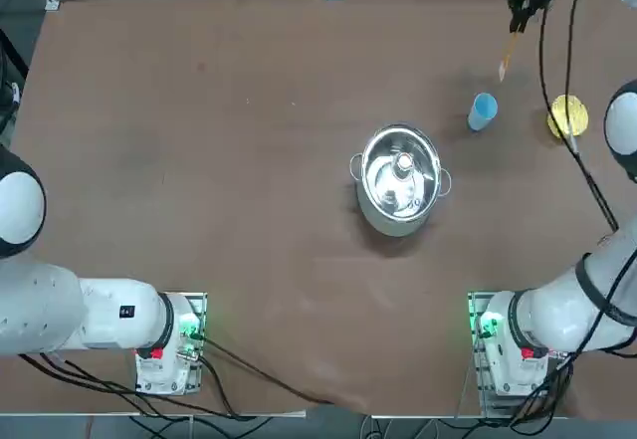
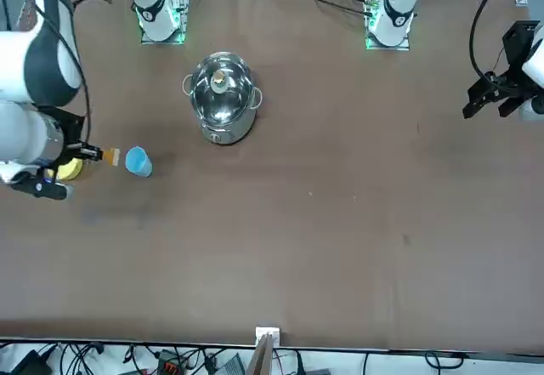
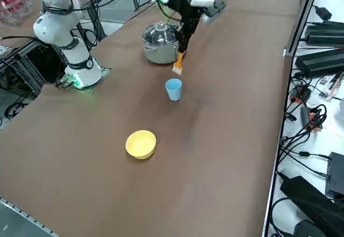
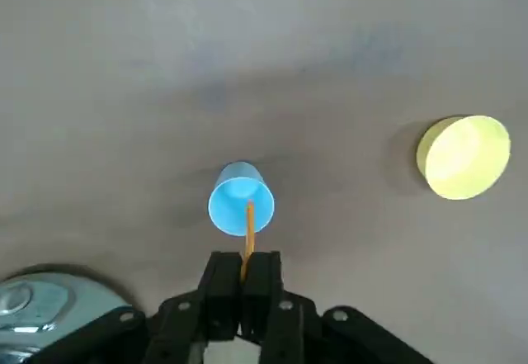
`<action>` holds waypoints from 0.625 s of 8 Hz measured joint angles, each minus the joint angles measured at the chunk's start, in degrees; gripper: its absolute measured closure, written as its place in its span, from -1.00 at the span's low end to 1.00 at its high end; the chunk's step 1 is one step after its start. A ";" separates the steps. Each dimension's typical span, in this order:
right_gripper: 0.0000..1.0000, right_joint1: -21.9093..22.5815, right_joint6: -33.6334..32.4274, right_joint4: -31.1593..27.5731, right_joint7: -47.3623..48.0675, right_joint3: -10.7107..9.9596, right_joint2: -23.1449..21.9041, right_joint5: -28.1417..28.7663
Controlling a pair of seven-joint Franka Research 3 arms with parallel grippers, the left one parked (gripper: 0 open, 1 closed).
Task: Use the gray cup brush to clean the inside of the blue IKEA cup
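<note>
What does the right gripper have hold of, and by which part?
The right gripper holds the brush by its orange handle, near the end away from the pale bristles, which point down toward the table.

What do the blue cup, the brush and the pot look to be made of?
Blue cup: probably smooth plastic, going by its even light-blue colour and soft sheen.
Brush, in the right hand: orange handle, perhaps painted wood or plastic; the pale, flat tip looks like bristles, though their fibre can't be told.
Pot: perhaps coated metal or plastic, from its matte, pale body; the shiny lid could be glass or metal.
</note>
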 joint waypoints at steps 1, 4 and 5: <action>0.93 0.05 3.77 -4.00 -0.01 0.03 -1.10 0.01; 0.93 0.45 7.15 -10.07 -0.01 0.41 -2.64 0.02; 0.93 0.73 8.53 -11.68 -0.01 0.50 -2.85 0.02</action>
